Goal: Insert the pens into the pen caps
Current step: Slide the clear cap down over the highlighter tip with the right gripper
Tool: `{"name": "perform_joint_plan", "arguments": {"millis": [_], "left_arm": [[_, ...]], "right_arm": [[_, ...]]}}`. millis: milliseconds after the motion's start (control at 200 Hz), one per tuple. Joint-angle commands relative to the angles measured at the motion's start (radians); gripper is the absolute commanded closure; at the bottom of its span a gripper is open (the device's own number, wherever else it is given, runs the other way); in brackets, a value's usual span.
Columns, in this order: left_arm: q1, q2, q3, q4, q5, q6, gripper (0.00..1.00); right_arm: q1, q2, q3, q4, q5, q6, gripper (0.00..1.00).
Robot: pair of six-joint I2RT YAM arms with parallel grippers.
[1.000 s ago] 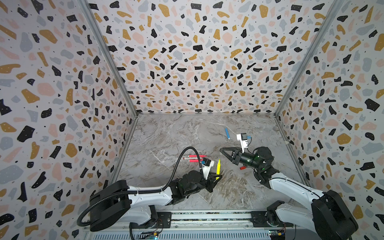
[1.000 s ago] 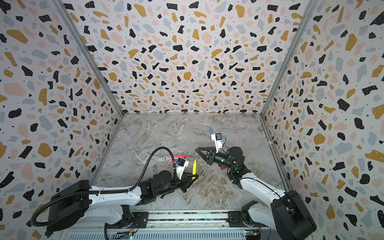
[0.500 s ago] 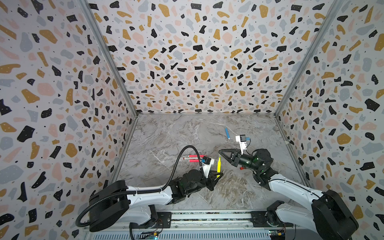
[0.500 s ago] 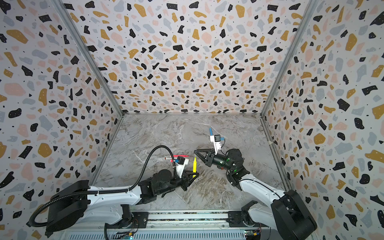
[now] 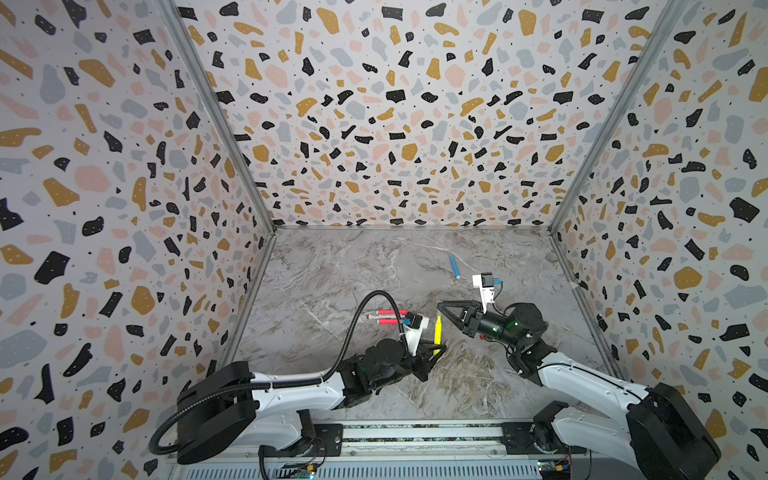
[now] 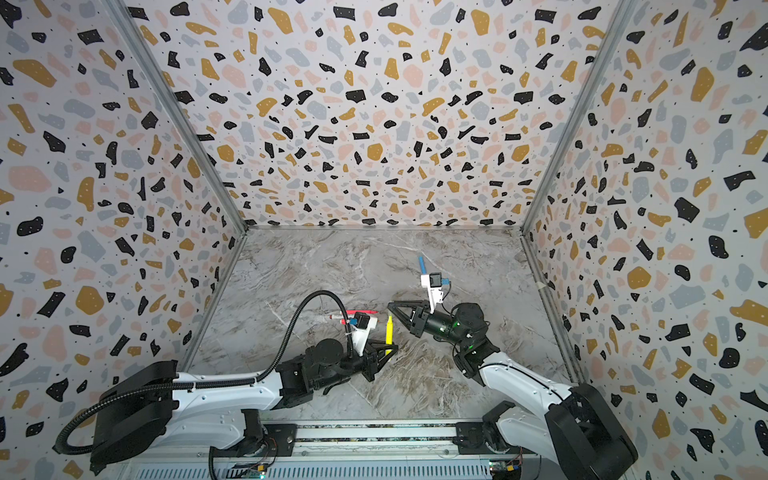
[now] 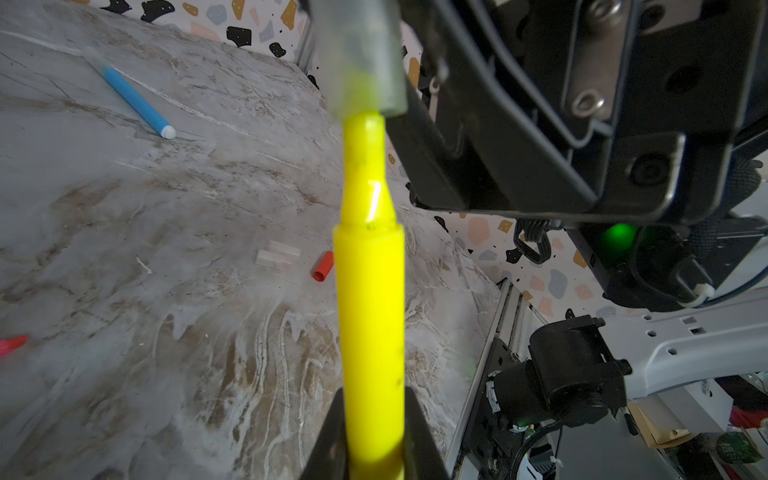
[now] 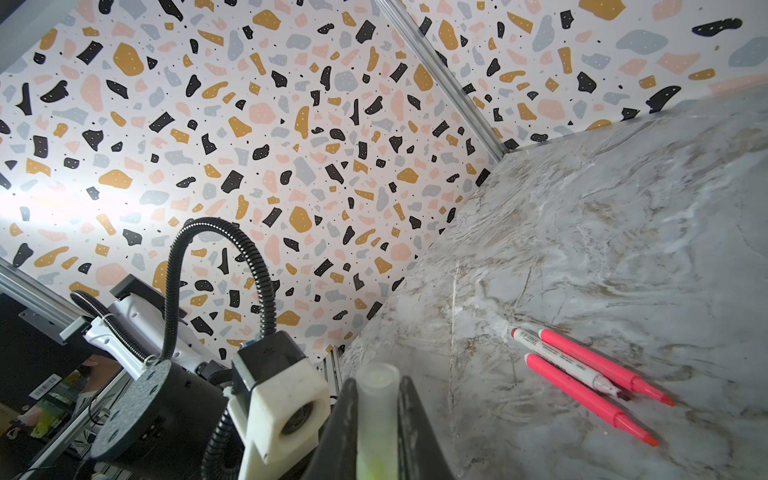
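Near the front middle of the counter [image 5: 332, 270], the two hands meet tip to tip. The left hand [image 5: 434, 352] is pinching the yellow pen [image 5: 437, 332] by its back end, nose pointing away from the arm. The right hand [image 5: 441, 305] is clamped on a clear cap [image 8: 376, 395], and from the left wrist you can see the cap [image 7: 357, 54] sitting over the pen [image 7: 370, 291]'s nose. Yellow shows through the cap's mouth, and the pen's wide shoulder is outside it.

Other stuff around:
- The blue pen [image 5: 454, 266] lies alone toward the back, well apart from both hands.
- Two pink pens [image 8: 590, 399] lie side by side with the white pen [image 8: 561, 361] between them, all touching or nearly so. In both top views the left arm's camera block [image 5: 413, 322] covers their tip ends.
- A red cap [image 7: 323, 266] is on the counter just beside two loose clear caps [image 7: 277, 253]. In the top views the right arm hides that spot almost entirely.

The right hand's black body fills a big chunk of the left wrist view, so most of the counter behind it is blocked.
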Motion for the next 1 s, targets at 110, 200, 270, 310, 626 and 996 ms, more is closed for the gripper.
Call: {"name": "perform_joint_plan", "arguments": {"millis": [110, 200, 270, 310, 626, 996], "left_arm": [[-0.005, -0.039, 0.059, 0.051, -0.032, 0.020, 1.00], [-0.005, -0.043, 0.066, 0.067, -0.032, 0.017, 1.00], [-0.005, -0.048, 0.069, 0.078, -0.033, 0.016, 1.00], [-0.005, -0.051, 0.071, 0.085, -0.036, 0.015, 1.00], [-0.002, -0.075, 0.084, 0.115, -0.038, 0.037, 1.00], [0.008, -0.162, 0.033, 0.205, 0.071, 0.077, 1.00]], "right_arm": [[0.032, -0.025, -0.055, 0.100, -0.010, 0.019, 0.90], [0.044, -0.019, -0.070, 0.133, -0.012, 0.021, 0.90], [0.049, -0.014, -0.082, 0.160, -0.013, 0.027, 0.90], [0.052, -0.012, -0.091, 0.176, -0.012, 0.030, 0.90], [0.085, -0.019, -0.090, 0.153, -0.074, -0.047, 0.86], [0.088, -0.021, -0.026, 0.070, -0.248, -0.129, 0.82]]}}
